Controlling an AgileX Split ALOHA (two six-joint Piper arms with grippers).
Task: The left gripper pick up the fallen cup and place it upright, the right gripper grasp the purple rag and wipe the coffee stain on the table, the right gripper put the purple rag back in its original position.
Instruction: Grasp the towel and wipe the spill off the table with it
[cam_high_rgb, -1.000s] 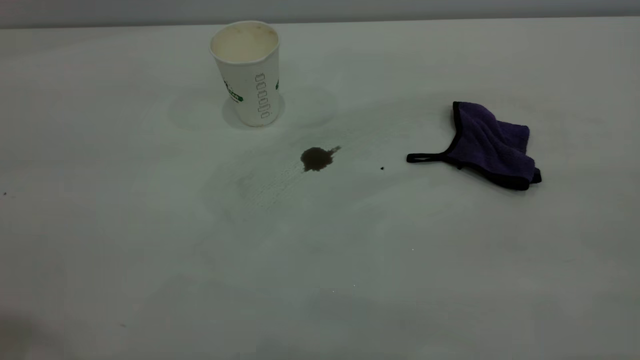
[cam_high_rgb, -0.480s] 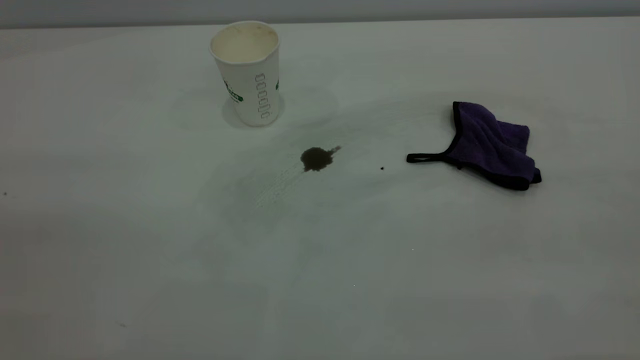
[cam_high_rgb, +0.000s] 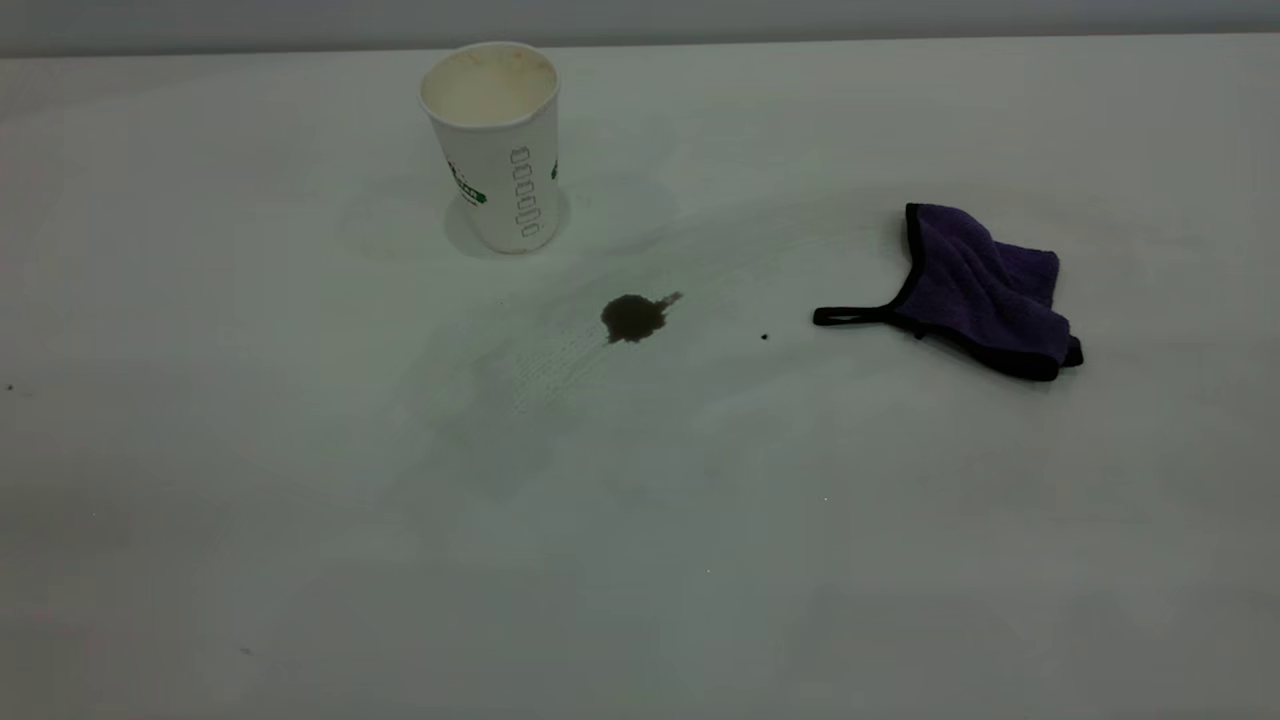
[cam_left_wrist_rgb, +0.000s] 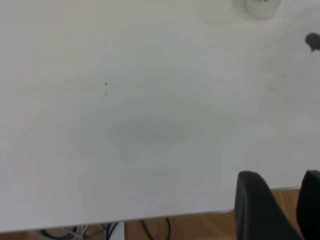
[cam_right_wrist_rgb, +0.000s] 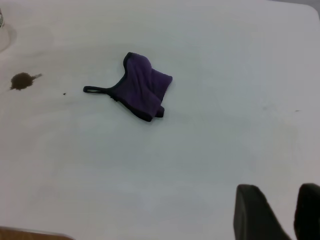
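The cup (cam_high_rgb: 493, 140) stood upright on the table (cam_high_rgb: 300, 500), the coffee stain (cam_high_rgb: 633, 316) near it. The purple rag (cam_high_rgb: 985, 285) lay well apart from the right gripper (cam_right_wrist_rgb: 280, 212), whose fingers (cam_right_wrist_rgb: 252, 212) seemed parted, holding nothing; the left gripper (cam_left_wrist_rgb: 280, 207) likewise.

We look down steeply at the table (cam_high_rgb: 300, 500) in the exterior view; both wrist views sit high, sharing the stain (cam_high_rgb: 632, 317) with it.
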